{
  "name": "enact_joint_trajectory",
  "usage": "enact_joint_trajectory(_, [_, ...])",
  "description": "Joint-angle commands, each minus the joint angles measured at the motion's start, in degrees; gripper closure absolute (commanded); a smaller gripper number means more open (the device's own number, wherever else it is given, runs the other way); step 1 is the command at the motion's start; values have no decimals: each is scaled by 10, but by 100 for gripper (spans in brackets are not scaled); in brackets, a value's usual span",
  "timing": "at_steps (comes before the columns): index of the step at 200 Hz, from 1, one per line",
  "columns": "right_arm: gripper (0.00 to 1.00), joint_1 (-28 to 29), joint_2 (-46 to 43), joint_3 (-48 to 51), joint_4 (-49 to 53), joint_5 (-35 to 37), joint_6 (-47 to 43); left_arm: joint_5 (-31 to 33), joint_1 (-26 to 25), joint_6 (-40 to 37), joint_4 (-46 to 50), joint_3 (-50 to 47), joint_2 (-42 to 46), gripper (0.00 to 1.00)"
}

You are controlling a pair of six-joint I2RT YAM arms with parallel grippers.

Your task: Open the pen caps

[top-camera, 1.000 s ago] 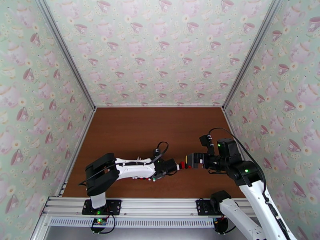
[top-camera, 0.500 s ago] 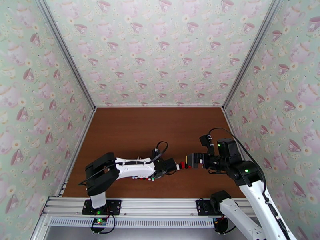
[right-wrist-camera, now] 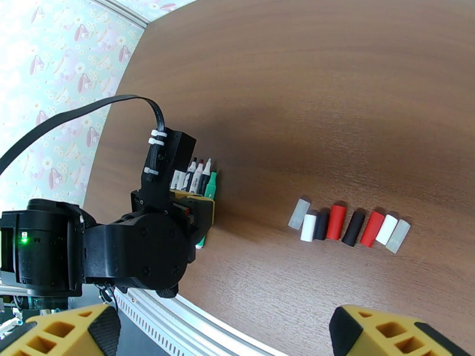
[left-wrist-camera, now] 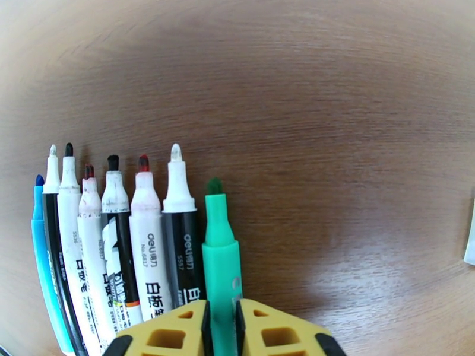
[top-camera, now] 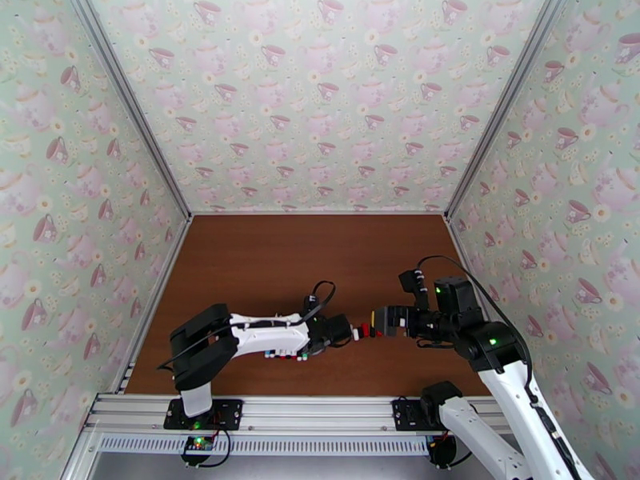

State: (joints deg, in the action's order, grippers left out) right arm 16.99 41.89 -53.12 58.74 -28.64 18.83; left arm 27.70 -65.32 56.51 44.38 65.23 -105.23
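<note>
Several uncapped pens (left-wrist-camera: 142, 244) lie side by side on the brown table (left-wrist-camera: 332, 143), tips pointing away from me; they also show under the left arm (top-camera: 286, 355). The green pen (left-wrist-camera: 221, 256) is the rightmost, and my left gripper (left-wrist-camera: 221, 327) is shut on its barrel, a yellow finger (left-wrist-camera: 178, 330) pressing on each side. The pen caps (right-wrist-camera: 347, 225), in grey, white, black and red, form a short row to the right of the pens and between the two arms (top-camera: 366, 328). My right gripper (right-wrist-camera: 225, 336) hangs wide open above that row, holding nothing.
Patterned walls (top-camera: 320, 98) enclose the table on three sides. The aluminium rail (top-camera: 304, 414) carrying the arm bases runs along the near edge. A stretch of bare wood (top-camera: 320, 258) reaches to the back wall. The left arm's black cable (right-wrist-camera: 89, 114) loops above its wrist.
My left wrist has drawn back slightly to the left with the green pen. The right arm and the caps have stayed where they were.
</note>
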Motion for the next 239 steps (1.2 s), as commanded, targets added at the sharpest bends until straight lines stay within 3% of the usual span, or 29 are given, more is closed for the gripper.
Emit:
enact_joint_trajectory(1, [0, 4, -2, -3, 3, 14, 6, 18, 4, -19, -11, 1, 46, 75])
enact_joint_trajectory(52, [0, 4, 3, -5, -86, -53, 56, 33, 13, -50, -2, 4, 128, 66])
enact_joint_trajectory(55, [0, 4, 3, -5, -92, -54, 58, 34, 14, -52, -4, 1, 134, 59])
enact_joint_trajectory(78, [0, 4, 7, -12, -116, -38, 71, 21, 32, -80, -43, -25, 194, 33])
enact_joint_trajectory(113, [0, 4, 9, -18, -146, -13, 83, -30, 91, -157, -124, -73, 285, 1])
enact_joint_trajectory(165, [0, 4, 9, 10, -223, 31, 108, -165, 232, -260, -236, -153, 386, 0])
enact_joint_trajectory(209, [0, 4, 25, 47, -295, 126, 104, -133, 300, -349, -319, -220, 450, 0])
enact_joint_trajectory(239, [0, 4, 41, 76, -348, 183, 94, -148, 362, -377, -366, -276, 477, 0])
